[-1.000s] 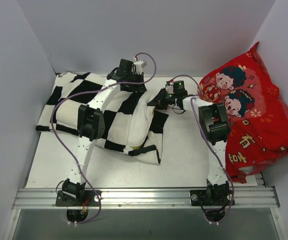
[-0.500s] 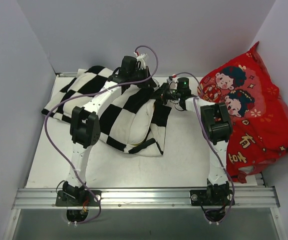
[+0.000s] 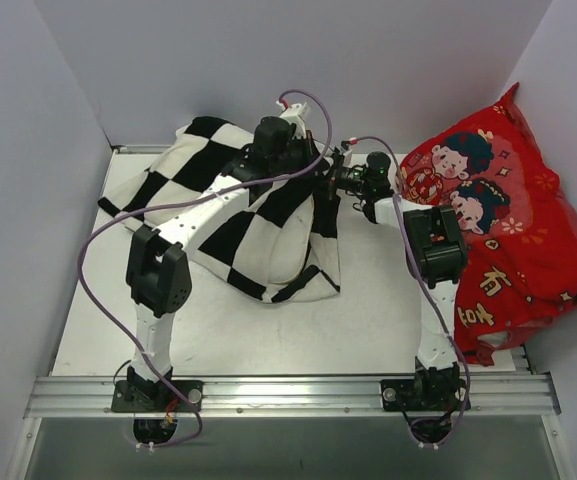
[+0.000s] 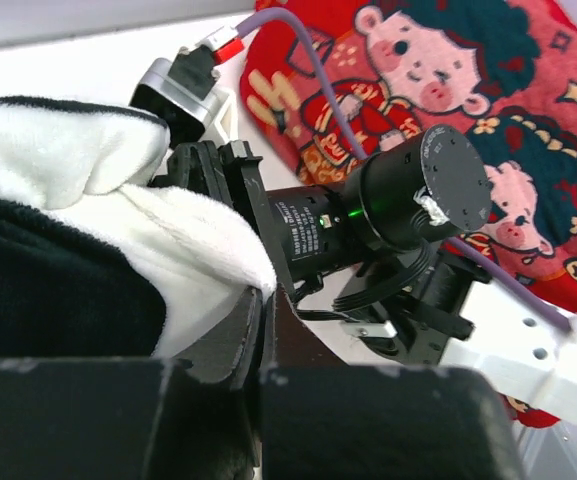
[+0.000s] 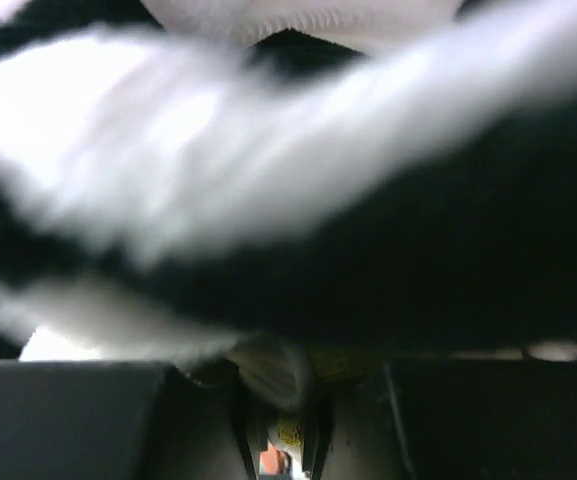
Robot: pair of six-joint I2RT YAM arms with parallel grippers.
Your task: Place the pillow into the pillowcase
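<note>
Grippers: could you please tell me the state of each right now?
Left gripper: closed on the pillowcase.
Right gripper: closed, apparently on the pillow at its yellow edge.

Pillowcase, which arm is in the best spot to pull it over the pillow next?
Left, probably: the left fingers pinch the pillowcase edge, ready to tug. The right fingers seem to clamp the pillow by its yellow edge.

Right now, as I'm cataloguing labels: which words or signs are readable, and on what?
"有", probably: gold character on the red cushion; those around it are unreadable.
White label on the black motor housing: too small to read.
The pillowcase: no text.
</note>
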